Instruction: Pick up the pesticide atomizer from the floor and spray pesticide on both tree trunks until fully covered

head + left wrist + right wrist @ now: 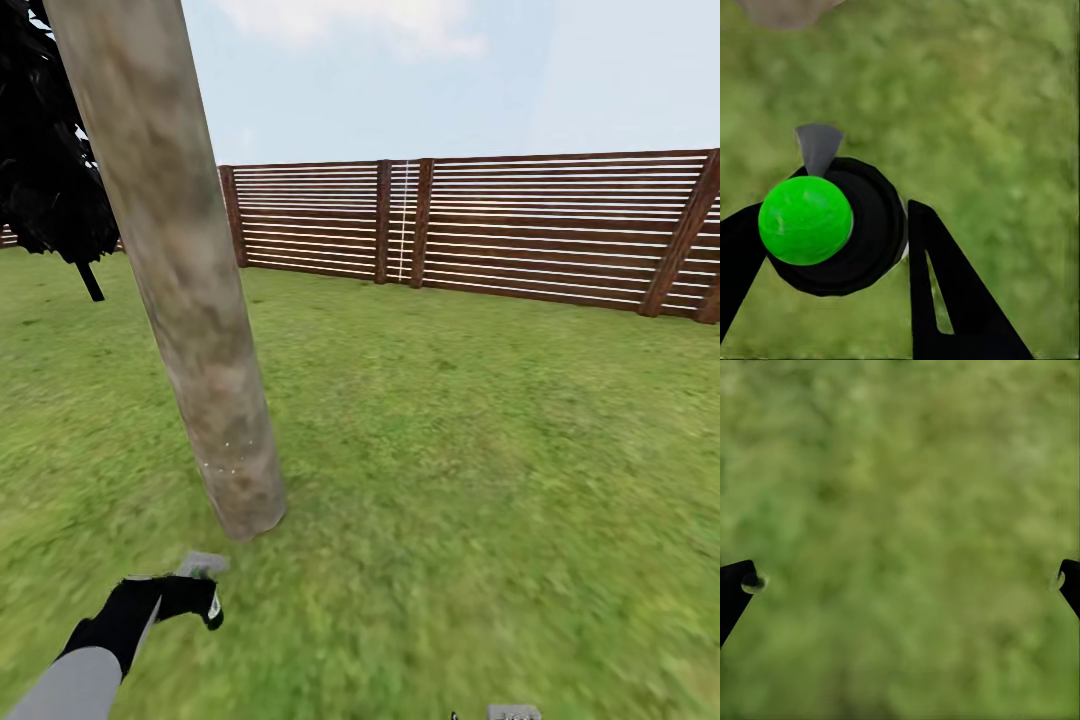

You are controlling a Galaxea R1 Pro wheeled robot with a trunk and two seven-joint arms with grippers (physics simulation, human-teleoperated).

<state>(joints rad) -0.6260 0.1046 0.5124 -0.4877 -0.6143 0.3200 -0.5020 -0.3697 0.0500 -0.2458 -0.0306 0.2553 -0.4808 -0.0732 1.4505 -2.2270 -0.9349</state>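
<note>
Green lawn point(480, 480) across the frame, brown slat fence point(520, 225) along the far edge. Beige-grey mottled tree trunk point(175, 260) rising front-left, top cut off by the frame; faint whitish pesticide specks point(228, 455) low on the bark, hard to make out. Black-leaved tree point(45, 170) behind it, partly hidden by the trunk.

Left gripper point(190, 592) low in head view, just short of the trunk base, fingers clamped on the pesticide atomizer point(203, 565) w/ pale grey top poking out toward the trunk. In left wrist view: bright green dome and black round body of atomizer point(832, 225) wedged between the two black fingers point(945, 300), grey nozzle aimed at the trunk base point(787, 11) at pic edge. Atomizer clear of the grass.

Right gripper point(904, 581) over blurry grass, fingers point(735, 585) spread wide, nothing between them; only tips in shot.

Small grey top of right gripper at bottom edge of head view, cut off.
</note>
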